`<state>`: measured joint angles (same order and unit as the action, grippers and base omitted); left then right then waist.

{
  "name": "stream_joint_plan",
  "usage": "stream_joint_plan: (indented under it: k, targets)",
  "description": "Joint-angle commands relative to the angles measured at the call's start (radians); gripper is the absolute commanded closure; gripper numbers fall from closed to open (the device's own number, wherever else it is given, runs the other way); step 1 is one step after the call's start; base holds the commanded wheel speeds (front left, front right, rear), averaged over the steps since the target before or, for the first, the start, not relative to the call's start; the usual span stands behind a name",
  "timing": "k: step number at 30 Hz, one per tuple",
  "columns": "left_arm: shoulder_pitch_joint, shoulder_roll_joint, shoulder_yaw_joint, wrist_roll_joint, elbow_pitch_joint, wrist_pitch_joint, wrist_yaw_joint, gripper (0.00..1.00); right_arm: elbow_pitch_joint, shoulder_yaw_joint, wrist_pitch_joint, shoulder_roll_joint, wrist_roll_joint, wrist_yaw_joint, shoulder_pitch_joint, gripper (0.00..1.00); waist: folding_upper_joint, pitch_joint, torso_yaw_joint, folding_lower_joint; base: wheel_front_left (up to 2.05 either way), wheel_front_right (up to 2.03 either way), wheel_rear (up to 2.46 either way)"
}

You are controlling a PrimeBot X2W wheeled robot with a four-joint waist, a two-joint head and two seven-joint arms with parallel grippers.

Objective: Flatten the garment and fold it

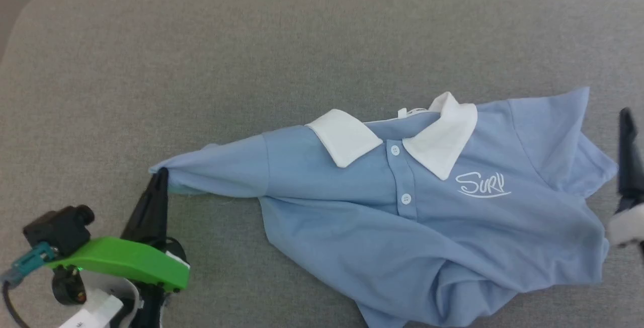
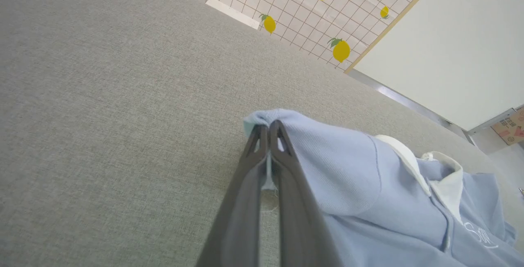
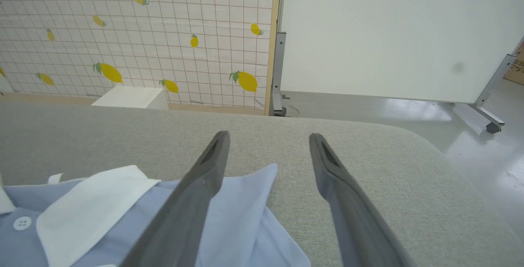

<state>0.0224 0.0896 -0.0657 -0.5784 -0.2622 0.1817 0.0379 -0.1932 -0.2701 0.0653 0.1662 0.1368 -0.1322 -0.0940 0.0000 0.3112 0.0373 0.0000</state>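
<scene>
At the lower left of the head view, our left tool [image 1: 161, 173] is pinched shut on the tip of one sleeve [image 1: 216, 169] of the garment [image 1: 402, 227]. That sleeve looks long and thin. The garment lies front up on the grey counter [image 1: 201, 66], from the middle to the right of the frame, with its white collar [image 1: 347, 137] near the top. We think it is soft, light and floppy, so it will sag and wrinkle if we lift it. Its bottom part [image 1: 427, 288] is bunched up at the lower middle. At the right edge, our right tool [image 3: 268, 135] is wide open and holds nothing. It sits just beside the other sleeve [image 1: 553, 127]. We think the edge of that sleeve is a good place to grab. Then we could pull both ways to make the garment flat.
</scene>
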Motion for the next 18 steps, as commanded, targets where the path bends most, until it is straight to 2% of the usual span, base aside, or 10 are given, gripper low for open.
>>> stream_joint_plan:
  k: [1, 5, 10, 18]
  targets:
    - [-0.014, 0.008, -0.008, 0.01, -0.011, -0.007, -0.005, 1.0, 0.017, -0.011, 0.051, 0.027, 0.023, 0.002, -0.032, 0.0, 0.0, 0.037, 0.009, 0.0, 0.0, 0.0, 0.0]
    - [-0.033, 0.017, -0.007, 0.017, -0.029, -0.002, -0.01, 1.0, 0.087, -0.013, 0.229, 0.133, 0.078, 0.002, -0.084, 0.0, 0.0, 0.076, 0.012, 0.0, 0.0, 0.0, 0.0]
    - [-0.062, 0.013, 0.023, 0.023, -0.039, 0.005, -0.009, 1.0, 0.183, 0.063, 0.456, 0.265, 0.151, 0.002, -0.119, 0.0, 0.0, 0.119, 0.013, 0.0, 0.0, 0.0, 0.0]
    - [-0.097, 0.011, 0.054, 0.031, -0.037, 0.012, -0.008, 1.0, 0.258, 0.17, 0.567, 0.333, 0.224, 0.002, -0.171, 0.0, 0.0, 0.151, 0.022, 0.0, 0.0, 0.0, 0.0]
